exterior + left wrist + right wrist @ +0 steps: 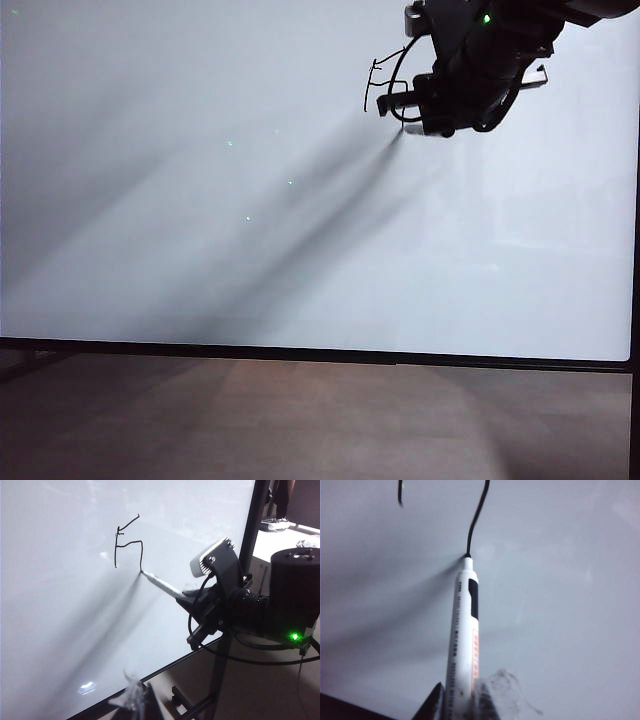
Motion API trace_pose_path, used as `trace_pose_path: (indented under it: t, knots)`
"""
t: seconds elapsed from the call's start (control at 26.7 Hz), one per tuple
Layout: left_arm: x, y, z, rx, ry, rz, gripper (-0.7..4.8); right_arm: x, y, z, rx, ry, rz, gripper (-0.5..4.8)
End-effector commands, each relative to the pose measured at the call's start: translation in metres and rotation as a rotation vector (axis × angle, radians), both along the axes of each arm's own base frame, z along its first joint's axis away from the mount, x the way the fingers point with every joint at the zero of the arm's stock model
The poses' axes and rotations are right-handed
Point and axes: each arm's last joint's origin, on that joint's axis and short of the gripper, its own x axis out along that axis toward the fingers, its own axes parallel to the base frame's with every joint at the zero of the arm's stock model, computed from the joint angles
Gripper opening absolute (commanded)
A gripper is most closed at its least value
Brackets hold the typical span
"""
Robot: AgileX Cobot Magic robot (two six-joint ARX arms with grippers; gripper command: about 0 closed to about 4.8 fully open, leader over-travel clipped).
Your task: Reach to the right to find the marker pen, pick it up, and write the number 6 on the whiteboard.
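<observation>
Marker pen [463,640] tip on whiteboard [200,200] — right gripper [457,705] clamps it.

The whiteboard [60,630] is glossy white with a thin black frame; the number 6 [127,542] is a thin black line. The marker pen [465,635] is white with a black panel and orange lettering. The right tool [457,702] is black, a green light glowing on it
</observation>
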Motion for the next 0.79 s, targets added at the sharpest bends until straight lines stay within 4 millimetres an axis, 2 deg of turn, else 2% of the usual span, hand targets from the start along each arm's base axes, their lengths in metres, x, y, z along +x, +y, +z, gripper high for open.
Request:
trace_pose_path:
  t: [0.04, 0.34, 0.79]
  knots:
    - [-0.001, 0.0, 0.004, -0.015, -0.023, -0.003, -0.07, 0.0, -0.001, 0.005, 0.021, -0.024, -0.006, -0.01]
    - [-0.001, 0.0, 0.004, -0.015, -0.023, -0.003, -0.07, -0.004, 0.002, 0.019, 0.07, -0.089, 0.162, -0.01]
    - [-0.001, 0.0, 0.004, -0.016, -0.023, -0.003, -0.07, 0.008, 0.01, 0.005, 0.096, -0.148, 0.212, -0.01]
